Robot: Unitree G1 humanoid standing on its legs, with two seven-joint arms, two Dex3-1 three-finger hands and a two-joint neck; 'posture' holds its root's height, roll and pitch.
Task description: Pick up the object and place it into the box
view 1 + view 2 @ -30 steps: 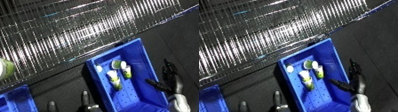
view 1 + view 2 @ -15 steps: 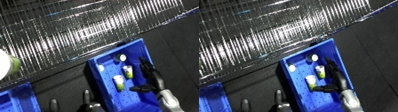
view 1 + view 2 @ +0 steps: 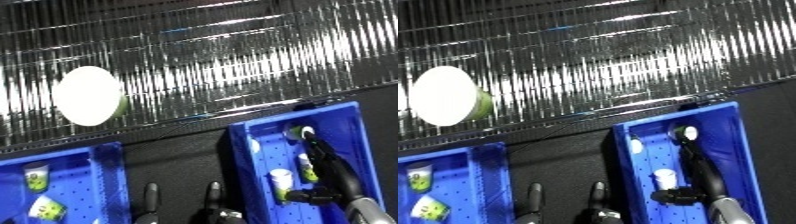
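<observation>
A green cup with a round white top [image 3: 87,95] lies on the metal wire grille [image 3: 222,60], far left. My right hand [image 3: 330,172] reaches into the right blue bin [image 3: 293,116], open, its straight fingers pointing at the far end and its thumb out to the left. Several small white and green cups lie in that bin: one at the fingertips [image 3: 302,132], one by the thumb [image 3: 280,179], and one at the left wall [image 3: 255,146]. My left hand [image 3: 213,194] is all but out of view at the lower left.
A second blue bin [image 3: 53,152] sits at the lower left with two cups [image 3: 35,177] in it. The grille fills the upper half of the view. A dark floor strip [image 3: 178,155] separates the two bins.
The camera has swung, so the grille and bins now sit more level and the cup on the grille shows in full. My right hand has reached further up the right bin.
</observation>
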